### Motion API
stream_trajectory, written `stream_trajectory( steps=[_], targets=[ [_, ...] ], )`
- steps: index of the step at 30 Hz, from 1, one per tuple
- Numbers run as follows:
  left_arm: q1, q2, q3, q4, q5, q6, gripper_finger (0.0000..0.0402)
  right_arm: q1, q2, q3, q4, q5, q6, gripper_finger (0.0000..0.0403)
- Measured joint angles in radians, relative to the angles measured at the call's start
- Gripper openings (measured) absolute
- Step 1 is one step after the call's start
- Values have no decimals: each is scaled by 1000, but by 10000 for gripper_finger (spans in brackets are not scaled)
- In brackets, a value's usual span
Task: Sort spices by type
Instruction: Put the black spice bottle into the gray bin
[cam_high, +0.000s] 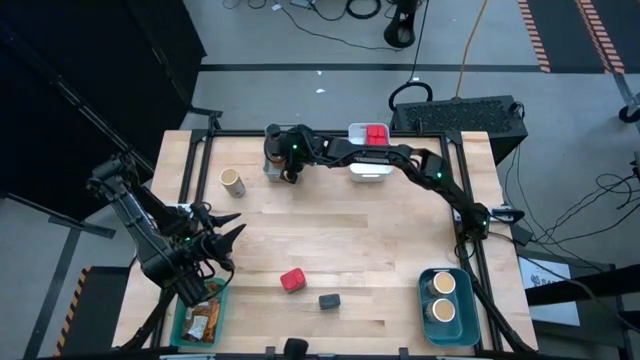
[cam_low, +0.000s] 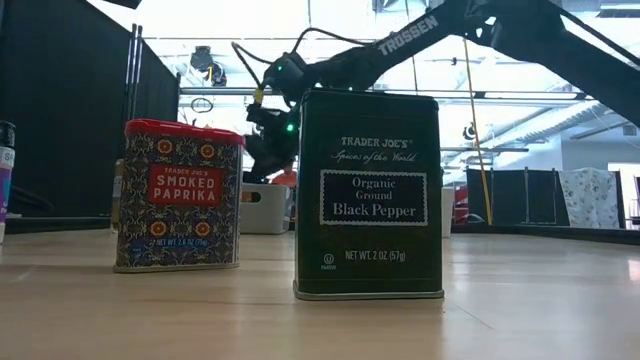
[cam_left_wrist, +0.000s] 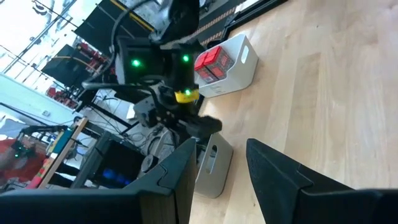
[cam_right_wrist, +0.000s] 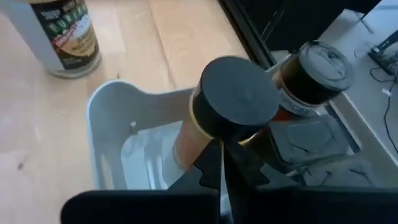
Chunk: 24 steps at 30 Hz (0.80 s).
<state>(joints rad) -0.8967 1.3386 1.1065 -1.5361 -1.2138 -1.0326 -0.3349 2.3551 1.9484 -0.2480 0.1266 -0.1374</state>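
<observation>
At the table's twelve o'clock the right gripper (cam_right_wrist: 224, 146), fingers pinched together, hovered over the grey bin (cam_right_wrist: 115, 118) beside a black-capped jar (cam_right_wrist: 236, 99), likely just released; next it needed another spice, while the half-open, empty left gripper (cam_high: 222, 243) waited at eight o'clock.

Legible text, low view:

- Red tin (cam_low: 180, 197), front panel: "TRADER JOE'S" in small type above a red label reading "SMOKED PAPRIKA". A net-weight line sits at the bottom of the panel; too small to read reliably.
- Dark green tin (cam_low: 369, 195), front: "TRADER JOE'S", script line "Spices of the World", then a framed label "Organic Ground Black Pepper". Below it: "NET WT. 2 OZ (57g)".
- Robot arm (cam_low: 405, 40) behind the tins: "TROSSEN" in white capitals along the link.

Right wrist view: white jar (cam_right_wrist: 62, 34) carries a dark printed label; lettering not readable.

High and left wrist views: no readable text.
</observation>
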Motion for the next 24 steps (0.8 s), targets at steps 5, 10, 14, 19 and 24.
stream_trajectory(
  steps=[5, 10, 14, 19, 24],
  targets=[
    [0, 0, 0, 0, -4, 0, 144, -7, 16, 0, 16, -2, -3, 0],
    [0, 0, -1, 0, -7, 1, 144, -5, 18, 0, 10, -14, -10, 0],
    [0, 0, -1, 0, -7, 1, 144, 0, 18, 0, 11, -54, -4, 0],
    [0, 0, -1, 0, -7, 1, 144, 4, 18, 0, 28, -54, -12, 0],
    [0, 0, -1, 0, -7, 1, 144, 0, 18, 0, 67, -53, -25, 0]
  ],
)
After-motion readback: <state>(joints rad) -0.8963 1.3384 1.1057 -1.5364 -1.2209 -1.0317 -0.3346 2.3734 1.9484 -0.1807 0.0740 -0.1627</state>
